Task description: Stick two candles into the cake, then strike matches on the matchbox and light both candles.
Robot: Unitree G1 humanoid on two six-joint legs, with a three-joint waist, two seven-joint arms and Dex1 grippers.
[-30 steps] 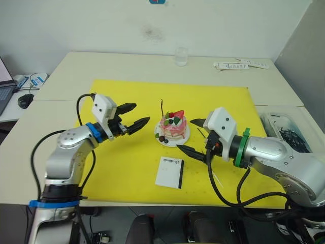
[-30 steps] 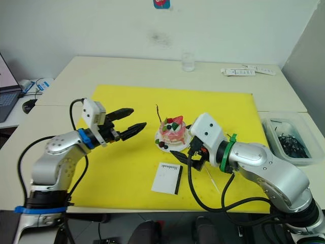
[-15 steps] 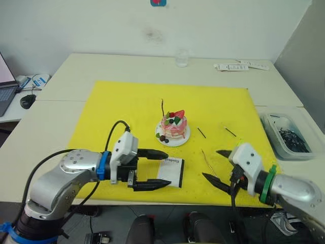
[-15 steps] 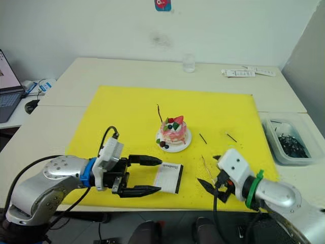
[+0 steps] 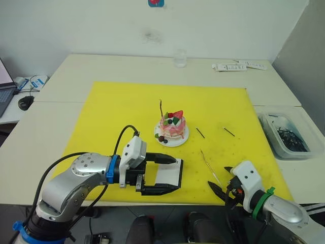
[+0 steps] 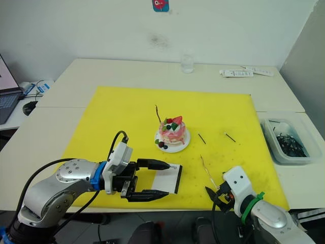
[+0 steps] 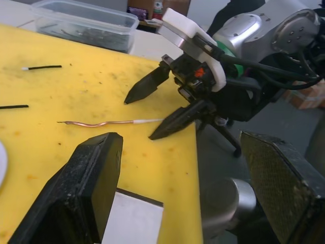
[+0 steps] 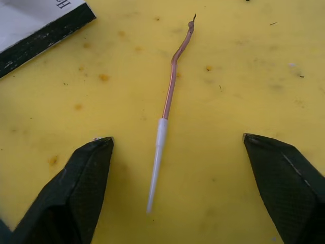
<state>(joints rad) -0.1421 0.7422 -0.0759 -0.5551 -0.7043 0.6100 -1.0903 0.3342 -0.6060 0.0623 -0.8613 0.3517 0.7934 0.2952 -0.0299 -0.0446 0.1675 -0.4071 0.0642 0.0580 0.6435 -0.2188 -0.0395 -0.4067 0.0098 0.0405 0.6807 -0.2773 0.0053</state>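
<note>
The cake [image 5: 172, 125], small, round and pink with white cream, a red strawberry, a green leaf and dark berries, is resting on a small white plate near the middle of the yellow mat [image 5: 127, 109]. 1 thin dark wavy candle [image 5: 161, 108] is standing upright at its rim. The other candle [image 8: 167, 103], copper-coloured and wavy with a white tapered end, is lying flat on the mat, just ahead of the right gripper [image 5: 225, 181], whose fingers are being held spread with the candle's white end between them. 2 short dark matches [image 5: 201, 132] are lying on the mat on the robot's right of the cake, well apart from each other. The flat white matchbox [image 5: 168, 174], with a black strip along 1 side, is lying on the mat below the left gripper [image 5: 171, 175], whose fingers are spread wide above it.
</note>
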